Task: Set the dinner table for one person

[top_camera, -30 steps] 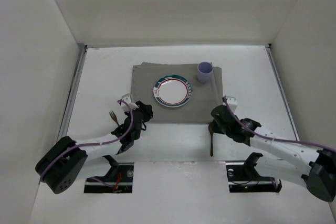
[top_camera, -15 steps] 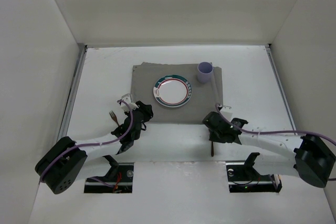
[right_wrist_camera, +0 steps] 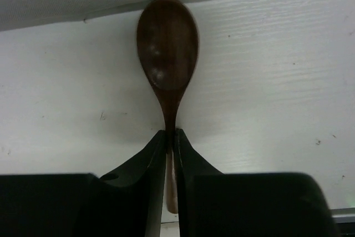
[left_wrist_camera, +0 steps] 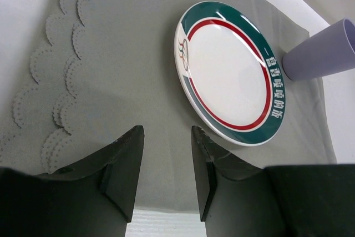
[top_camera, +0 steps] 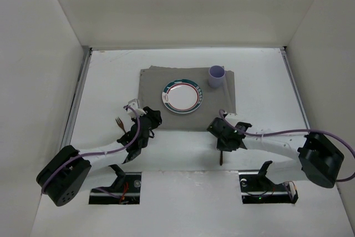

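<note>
While the right gripper [right_wrist_camera: 171, 137] pinches the thin handle of a brown spoon [right_wrist_camera: 167, 54], its two fingers are almost shut, with only the handle between them. The round end of the spoon points far and meets the near edge of the grey mat [top_camera: 152, 84]. You cannot tell if the spoon rests on the table [top_camera: 266, 81] or is just above it. The white table is the big flat top under everything, and both arms are fixed at its near edge. The mat lies in the middle of it, toward the far side. A plate [top_camera: 181, 96] with a green and red rim sits in the middle of the mat. A purple cup [top_camera: 216, 76] stands near it, at the far right. The left gripper [left_wrist_camera: 165, 134] hangs over the near left part of the mat, part way open, with nothing in it. A fork [top_camera: 118, 121] lies on the table just left of that gripper.
</note>
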Controlling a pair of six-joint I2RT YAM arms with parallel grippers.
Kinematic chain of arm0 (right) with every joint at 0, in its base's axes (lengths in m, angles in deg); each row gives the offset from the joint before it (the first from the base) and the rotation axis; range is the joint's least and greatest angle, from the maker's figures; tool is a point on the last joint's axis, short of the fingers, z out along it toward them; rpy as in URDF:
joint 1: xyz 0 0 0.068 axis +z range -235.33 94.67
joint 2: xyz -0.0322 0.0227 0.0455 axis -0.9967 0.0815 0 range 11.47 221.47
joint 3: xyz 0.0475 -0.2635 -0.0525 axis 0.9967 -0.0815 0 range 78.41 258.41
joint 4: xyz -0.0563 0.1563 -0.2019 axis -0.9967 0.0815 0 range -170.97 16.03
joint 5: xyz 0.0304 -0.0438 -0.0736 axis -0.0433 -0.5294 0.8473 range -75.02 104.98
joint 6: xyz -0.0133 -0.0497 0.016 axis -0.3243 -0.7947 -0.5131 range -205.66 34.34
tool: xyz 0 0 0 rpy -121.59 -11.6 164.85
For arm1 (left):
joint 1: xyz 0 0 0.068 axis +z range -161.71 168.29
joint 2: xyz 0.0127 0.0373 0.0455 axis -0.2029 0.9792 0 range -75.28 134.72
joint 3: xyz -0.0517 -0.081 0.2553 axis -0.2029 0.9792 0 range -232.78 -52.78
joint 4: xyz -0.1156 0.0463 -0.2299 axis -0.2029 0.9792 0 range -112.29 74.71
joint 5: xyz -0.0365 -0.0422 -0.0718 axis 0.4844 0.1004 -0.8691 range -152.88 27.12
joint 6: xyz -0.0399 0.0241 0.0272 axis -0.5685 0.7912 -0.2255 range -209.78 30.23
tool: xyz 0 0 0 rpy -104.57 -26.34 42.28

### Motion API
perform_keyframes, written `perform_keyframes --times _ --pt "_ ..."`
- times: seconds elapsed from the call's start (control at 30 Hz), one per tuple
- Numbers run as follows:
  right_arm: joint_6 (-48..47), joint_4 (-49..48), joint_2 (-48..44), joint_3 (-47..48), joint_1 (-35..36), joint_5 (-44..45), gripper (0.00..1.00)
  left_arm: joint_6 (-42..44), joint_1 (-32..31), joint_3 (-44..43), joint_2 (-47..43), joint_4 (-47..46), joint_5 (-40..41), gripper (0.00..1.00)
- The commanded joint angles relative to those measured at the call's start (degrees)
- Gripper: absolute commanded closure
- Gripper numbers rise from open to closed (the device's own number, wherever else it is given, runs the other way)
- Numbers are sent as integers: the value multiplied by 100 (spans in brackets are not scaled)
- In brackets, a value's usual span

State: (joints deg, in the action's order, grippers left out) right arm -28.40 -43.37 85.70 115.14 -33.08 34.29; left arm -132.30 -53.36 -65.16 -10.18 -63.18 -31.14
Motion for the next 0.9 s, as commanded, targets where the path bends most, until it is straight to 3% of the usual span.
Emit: perform_keyframes --times 0.0,0.23,0.33,0.47,0.6,0.87 --pt "84 62 56 212 149 20 87 -54 -23 -80 -156 -157 60 63" --pt "225 941 -892 553 439 90 90 -72 -14 -106 -59 -157 51 63" --pt "-238 873 -1043 905 318 283 90 -98 -40 -124 3 -157 42 63" --pt "-1556 -224 -535 1310 -753 328 90 -63 -85 -168 20 -157 42 63" --pt "-2586 -1438 273 1748 -1677 -172 90 -37 -76 -115 -76 -157 60 63" --pt "-3229 -1994 1584 2532 -2285 -472 89 -37 -32 -142 72 -157 51 63"
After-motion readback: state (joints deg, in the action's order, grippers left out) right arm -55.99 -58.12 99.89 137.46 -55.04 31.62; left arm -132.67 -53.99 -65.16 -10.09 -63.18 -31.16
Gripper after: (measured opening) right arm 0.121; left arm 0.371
